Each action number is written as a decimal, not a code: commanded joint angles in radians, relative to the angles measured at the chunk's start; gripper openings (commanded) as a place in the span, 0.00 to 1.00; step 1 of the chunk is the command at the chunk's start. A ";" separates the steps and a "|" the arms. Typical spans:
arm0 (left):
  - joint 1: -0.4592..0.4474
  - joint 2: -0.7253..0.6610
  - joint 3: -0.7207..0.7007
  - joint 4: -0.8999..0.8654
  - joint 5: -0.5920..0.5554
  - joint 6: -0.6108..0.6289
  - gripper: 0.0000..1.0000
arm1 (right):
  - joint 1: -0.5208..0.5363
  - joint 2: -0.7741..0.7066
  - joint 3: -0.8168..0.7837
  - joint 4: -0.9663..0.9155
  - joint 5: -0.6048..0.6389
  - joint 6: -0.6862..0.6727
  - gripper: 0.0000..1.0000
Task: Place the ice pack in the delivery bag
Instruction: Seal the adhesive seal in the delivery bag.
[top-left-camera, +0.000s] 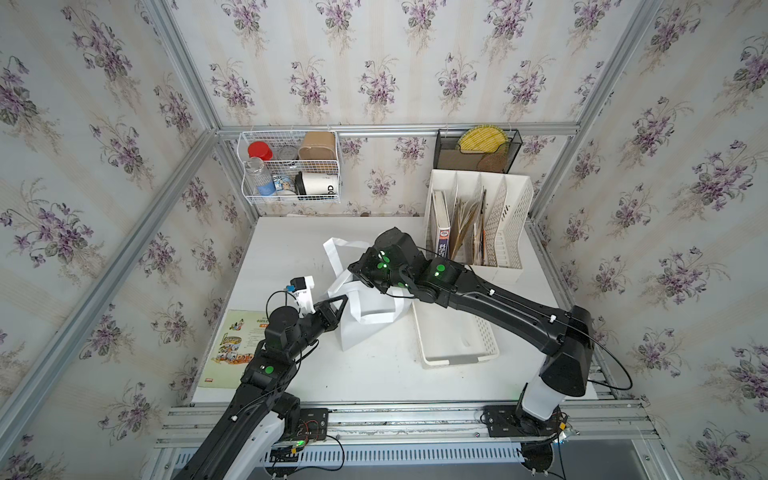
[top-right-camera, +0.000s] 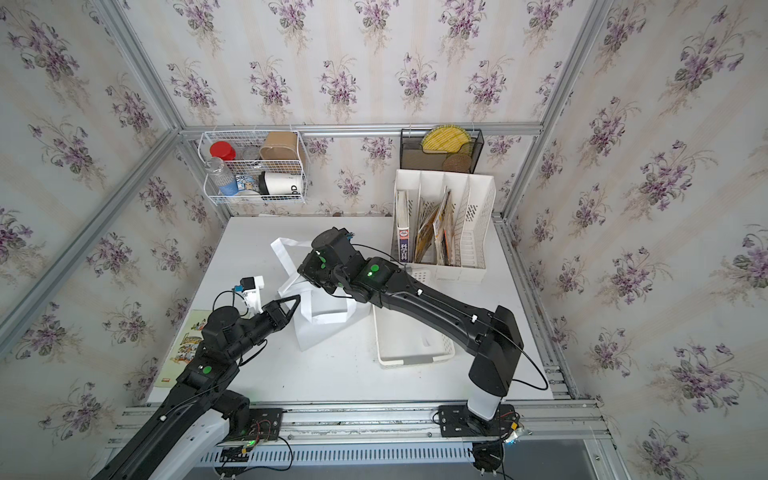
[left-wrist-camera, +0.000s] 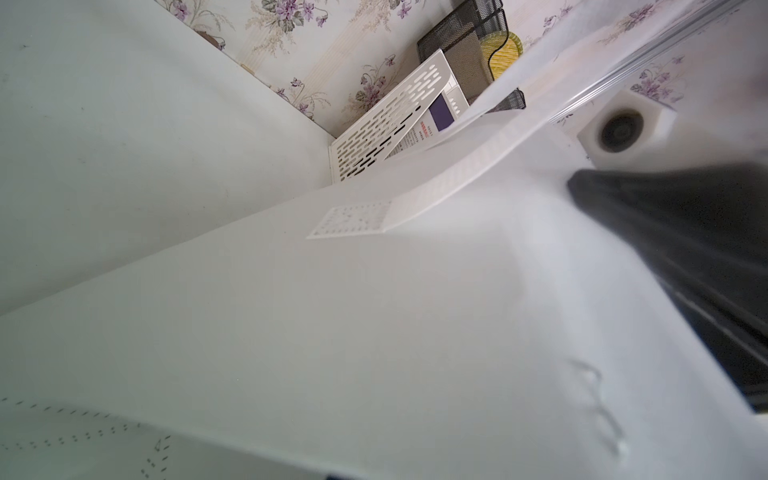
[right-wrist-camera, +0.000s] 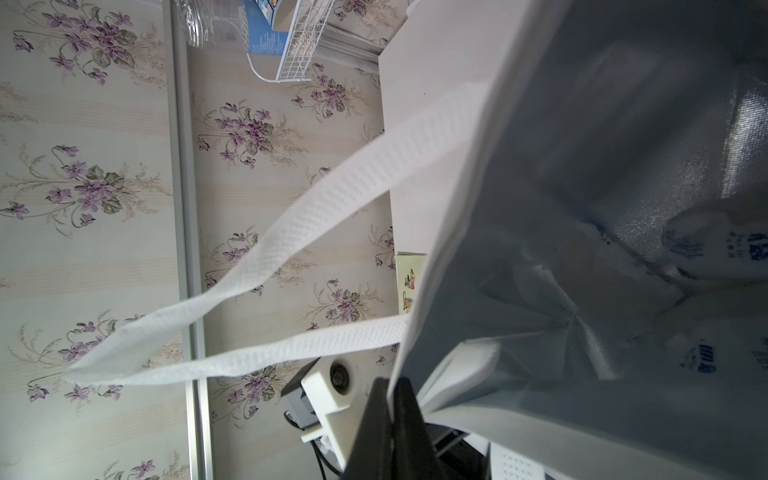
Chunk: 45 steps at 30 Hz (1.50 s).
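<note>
The ice pack (right-wrist-camera: 715, 253), a white pouch with blue print, lies inside the delivery bag (top-left-camera: 368, 332), down on the silver lining. Only the right wrist view shows it. The bag stands upright and open near the middle of the table (top-left-camera: 374, 382), and one strap handle (top-left-camera: 334, 253) is spread toward the back wall. The left gripper (top-left-camera: 344, 298) is closed on the bag's rim, on the side that faces the left arm. In the right wrist view the right gripper's black fingers (right-wrist-camera: 380, 419) pinch the white edge. The right gripper (top-left-camera: 365, 279) hangs over the bag's mouth with its jaws closed. The fingers are hidden under the wrist in the top views, but they hold the bag's rim. A white perforated basket (top-left-camera: 457, 349) lies just beside the bag, on the right arm's side. A colourful booklet (top-left-camera: 230, 349) lies flat near the left arm.
</note>
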 joint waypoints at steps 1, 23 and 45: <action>0.001 -0.003 0.009 0.009 -0.043 -0.031 0.06 | 0.007 -0.024 -0.025 0.030 0.015 -0.023 0.00; 0.001 -0.010 0.034 -0.028 -0.057 -0.076 0.00 | 0.056 -0.044 -0.139 0.053 0.080 -0.022 0.00; 0.001 -0.042 0.029 -0.033 0.022 -0.068 0.12 | 0.061 -0.008 -0.215 0.182 0.119 -0.065 0.00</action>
